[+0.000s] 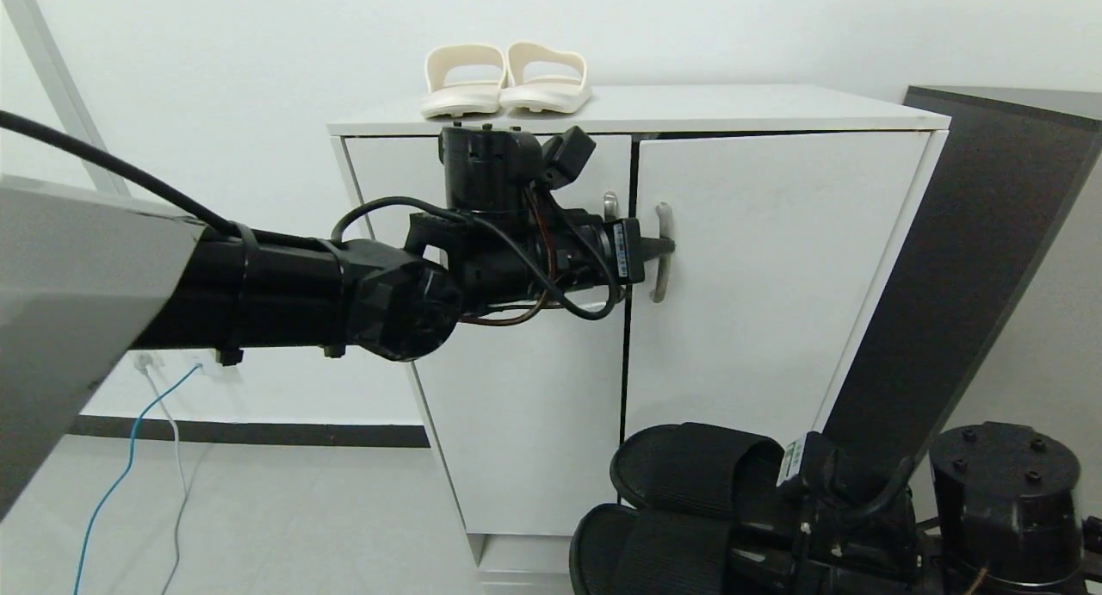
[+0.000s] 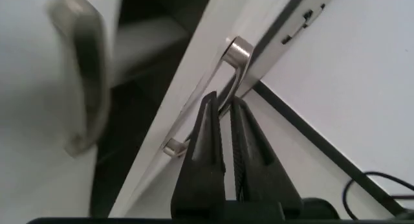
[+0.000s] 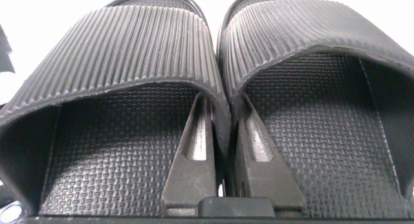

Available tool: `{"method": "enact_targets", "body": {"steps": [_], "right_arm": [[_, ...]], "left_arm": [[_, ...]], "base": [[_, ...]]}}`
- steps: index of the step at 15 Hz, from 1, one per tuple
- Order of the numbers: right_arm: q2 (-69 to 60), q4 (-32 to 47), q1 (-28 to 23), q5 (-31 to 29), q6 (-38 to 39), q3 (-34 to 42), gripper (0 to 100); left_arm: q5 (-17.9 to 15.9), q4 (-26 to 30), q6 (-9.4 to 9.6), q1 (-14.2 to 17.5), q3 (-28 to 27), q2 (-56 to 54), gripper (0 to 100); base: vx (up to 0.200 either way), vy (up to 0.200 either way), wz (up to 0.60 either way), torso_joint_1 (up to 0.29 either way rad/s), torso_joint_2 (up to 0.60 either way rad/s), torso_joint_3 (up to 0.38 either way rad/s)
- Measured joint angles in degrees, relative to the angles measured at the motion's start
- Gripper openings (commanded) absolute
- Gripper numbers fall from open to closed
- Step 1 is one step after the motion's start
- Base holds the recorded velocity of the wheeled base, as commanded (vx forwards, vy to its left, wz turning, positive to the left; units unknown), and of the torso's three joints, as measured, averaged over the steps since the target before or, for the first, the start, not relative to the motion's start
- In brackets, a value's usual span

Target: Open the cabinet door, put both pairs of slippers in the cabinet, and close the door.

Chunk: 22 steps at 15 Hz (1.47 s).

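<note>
Left tool (image 2: 223,106) outstretched, apparently pinched shut; right tool (image 3: 222,140) low, clamped

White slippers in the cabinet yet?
No, the white slippers sit side by side on top of the cabinet, outside it.

The left arm (image 1: 284,289) is a black tube with a grey upper shell, looped black cables (image 1: 551,289) and a white sticker (image 1: 618,252), the right wrist (image 1: 1003,470) a black screw-topped cylinder.

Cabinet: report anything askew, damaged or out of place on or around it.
Nothing stands out. The cream slippers sit paired and level on the cabinet top, the left claw pinches the right door handle, the right claw holds the black slippers together.
</note>
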Motion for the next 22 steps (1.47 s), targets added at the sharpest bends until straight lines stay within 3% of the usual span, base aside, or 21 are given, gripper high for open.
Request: {"method": "enact_targets", "body": {"steps": [3,8,10,15,19,22], "right_arm": [[-0.2,-1.2,0.3,0.4,-0.1,0.7,0],[-0.2,-1.3,0.4,0.4,-0.9,1.0,0],[-0.2,-1.3,0.5,0.3,-0.9,1.0,0],[-0.1,-1.3,0.5,0.3,-0.9,1.0,0],[-0.1,-1.3,0.5,0.3,-0.9,1.0,0],[-0.1,-1.3,0.5,0.2,-0.9,1.0,0]], "left_arm": [[0.0,-1.0,0.06,0.0,5.1,-3.5,0],[0.0,-8.5,-0.29,0.5,13.8,-9.1,0],[-0.2,-12.2,-0.57,2.0,14.6,-9.1,0],[0.2,-13.6,-3.52,3.5,8.8,-5.3,0],[3.0,-9.3,-4.02,3.8,2.2,-2.4,0],[3.3,-7.8,-4.12,4.0,-1.8,-0.5,0]], "base": [[0.0,0.0,0.0,0.0,0.0,0.0],[0.0,0.0,0.0,0.0,0.0,0.0],[0.0,0.0,0.0,0.0,0.0,0.0],[0.0,0.0,0.0,0.0,0.0,0.0],[0.0,0.0,0.0,0.0,0.0,0.0],[0.0,0.0,0.0,0.0,0.0,0.0]]}}
